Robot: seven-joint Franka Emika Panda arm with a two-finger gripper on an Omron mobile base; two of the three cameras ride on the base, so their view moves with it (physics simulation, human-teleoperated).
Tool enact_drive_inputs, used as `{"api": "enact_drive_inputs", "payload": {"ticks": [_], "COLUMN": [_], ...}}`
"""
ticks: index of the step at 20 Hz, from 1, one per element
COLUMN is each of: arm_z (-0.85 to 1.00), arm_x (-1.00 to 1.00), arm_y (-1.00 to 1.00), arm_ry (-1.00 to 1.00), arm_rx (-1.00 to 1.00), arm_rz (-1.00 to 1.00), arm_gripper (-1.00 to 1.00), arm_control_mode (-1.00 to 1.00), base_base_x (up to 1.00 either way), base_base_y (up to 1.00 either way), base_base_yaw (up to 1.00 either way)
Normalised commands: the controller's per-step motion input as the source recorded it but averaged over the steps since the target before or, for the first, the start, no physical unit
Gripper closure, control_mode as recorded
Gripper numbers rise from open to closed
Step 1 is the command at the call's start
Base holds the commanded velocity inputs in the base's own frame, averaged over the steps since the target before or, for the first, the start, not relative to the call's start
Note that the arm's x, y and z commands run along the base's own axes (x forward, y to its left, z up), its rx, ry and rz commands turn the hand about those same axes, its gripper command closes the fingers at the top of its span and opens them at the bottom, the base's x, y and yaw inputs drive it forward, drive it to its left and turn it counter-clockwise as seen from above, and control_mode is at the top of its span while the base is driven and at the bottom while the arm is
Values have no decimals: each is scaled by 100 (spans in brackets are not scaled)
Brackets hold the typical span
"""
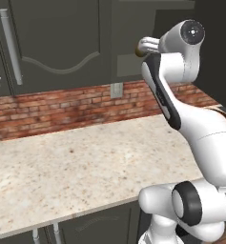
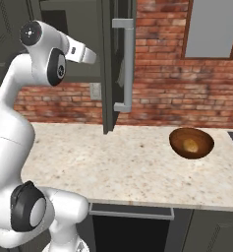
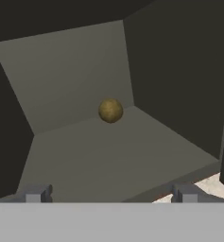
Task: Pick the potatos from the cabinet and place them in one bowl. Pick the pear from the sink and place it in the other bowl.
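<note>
In the hand view the jaws (image 3: 108,194) stand wide apart with nothing between them, aimed into the open cabinet (image 3: 75,71). An olive-brown potato (image 3: 110,110) sits on the cabinet floor near the far corner, well apart from the fingertips (image 3: 34,194). On the table (image 2: 128,162), the dark-brown bowl (image 2: 191,143) at far right holds the golden-tan potato (image 2: 190,144).

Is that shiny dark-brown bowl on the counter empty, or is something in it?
Not empty. The glossy dark-brown bowl on the speckled counter holds one golden-tan potato resting inside it.
</note>
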Motion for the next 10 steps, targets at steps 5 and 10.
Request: {"api": "enact_drive_inputs", "payload": {"ticks": [5,10], "arm_z": [-4,-2], "arm_x": [27,30], "arm_y": [-5,-27], "arm_ry": [-1,0], "arm_rx": [0,0], "arm_rz": [0,0], "arm_gripper": [-100,-100], "arm_control_mode": [-100,-100], "base_base_x": [0,0], "base_base_y": [0,0], "base_base_yaw": [0,0]}}
